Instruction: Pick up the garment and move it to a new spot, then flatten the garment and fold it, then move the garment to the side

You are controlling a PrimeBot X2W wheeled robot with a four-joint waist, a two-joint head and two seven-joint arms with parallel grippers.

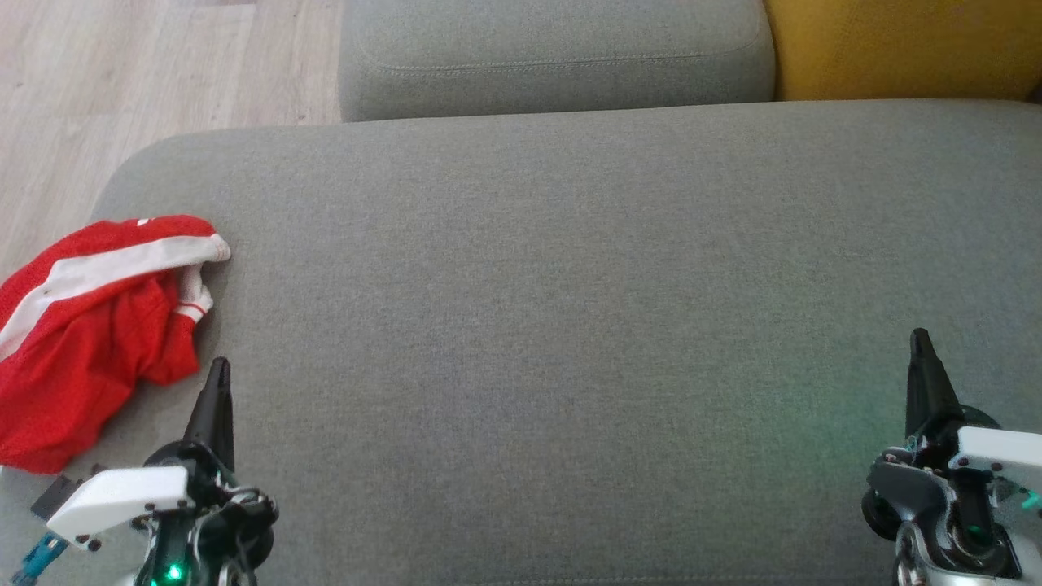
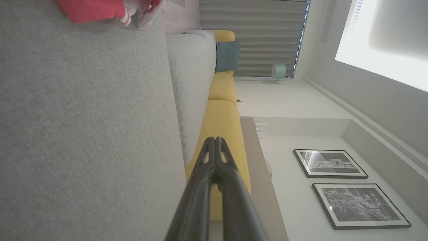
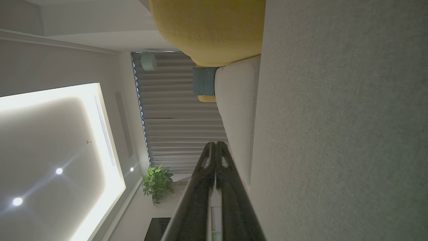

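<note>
Garment (image 1: 89, 325): a red piece of sportswear with a broad white stripe, crumpled in a loose heap. I cannot tell whether it is a top or shorts. It lies at the far left end of the grey sofa seat (image 1: 570, 325), right at the seat's edge.

My left claw (image 1: 218, 370) is clenched, its two long dark fingers pressed together on nothing, low over the seat. The garment is just beside it, to its left and a little ahead of its tips. A thin strip of grey fabric shows between them, so I judge they are not touching. In the left wrist view the red cloth sits off in the upper left corner, well out of line with the closed fingers.

My right claw (image 1: 920, 342) is likewise clenched and empty. It is well apart from the garment, with the whole width of the seat between them.

As I read it, the first step is in hand: the pick-up, not yet begun. The next move calls for releasing the left claw, swinging it left over the heap, and pinching a raised fold near the white stripe. Then I would carry the garment to the open seat between the two claws.
</note>
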